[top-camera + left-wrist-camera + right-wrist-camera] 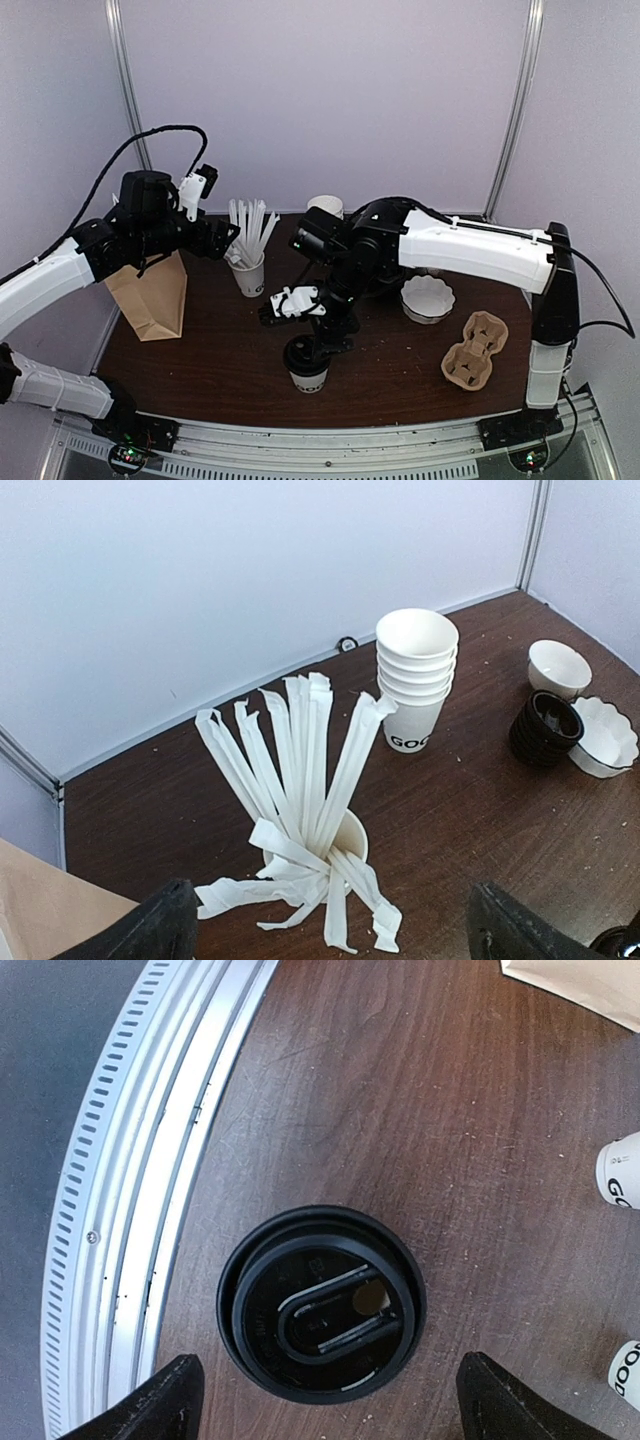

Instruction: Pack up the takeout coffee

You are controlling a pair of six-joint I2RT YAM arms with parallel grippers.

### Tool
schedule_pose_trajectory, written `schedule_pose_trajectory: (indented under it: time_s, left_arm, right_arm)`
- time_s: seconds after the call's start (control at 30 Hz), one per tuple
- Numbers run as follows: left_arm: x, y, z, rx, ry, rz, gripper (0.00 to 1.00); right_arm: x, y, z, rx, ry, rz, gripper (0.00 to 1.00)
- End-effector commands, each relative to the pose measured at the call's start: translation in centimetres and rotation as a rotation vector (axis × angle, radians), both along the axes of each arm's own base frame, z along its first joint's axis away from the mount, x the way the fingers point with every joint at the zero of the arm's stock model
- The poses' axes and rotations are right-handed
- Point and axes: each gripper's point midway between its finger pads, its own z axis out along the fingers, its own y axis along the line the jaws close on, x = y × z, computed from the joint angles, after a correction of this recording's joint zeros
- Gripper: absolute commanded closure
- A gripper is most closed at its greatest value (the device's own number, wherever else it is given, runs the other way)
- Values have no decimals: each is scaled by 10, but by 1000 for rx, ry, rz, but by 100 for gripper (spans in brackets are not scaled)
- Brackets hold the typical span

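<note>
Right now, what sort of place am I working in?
Probably a lab mock-up of a takeout coffee counter: plain booth walls, a cup stack, straws, a paper bag.

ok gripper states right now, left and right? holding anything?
Left gripper: open, empty, facing the cup of straws.
Right gripper: open, empty, above the black lid on the coffee cup.

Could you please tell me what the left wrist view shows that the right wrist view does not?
Only the left wrist: the straws, a stack of black lids and the open left gripper. Only the right wrist: the takeout coffee's black lid from above, the table's metal rail and the open right gripper. Both: the straw cup and the nested cup stack (only partly in the right), the dark wooden table and a corner of the brown paper bag.
</note>
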Motion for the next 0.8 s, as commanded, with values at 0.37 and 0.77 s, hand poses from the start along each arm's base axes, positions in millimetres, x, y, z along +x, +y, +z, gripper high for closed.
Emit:
schedule_pose_trajectory:
  time_s: [0.37,0.77]
  left_arm:
    - [0,-5,12,-65,-36,-23,2]
    - [0,-7,10,-73,-26,-37,2]
  right_arm:
    - [-11,3,-21,-96,37,4,8]
    - [-5,8,-18,-87,15,-11,9]
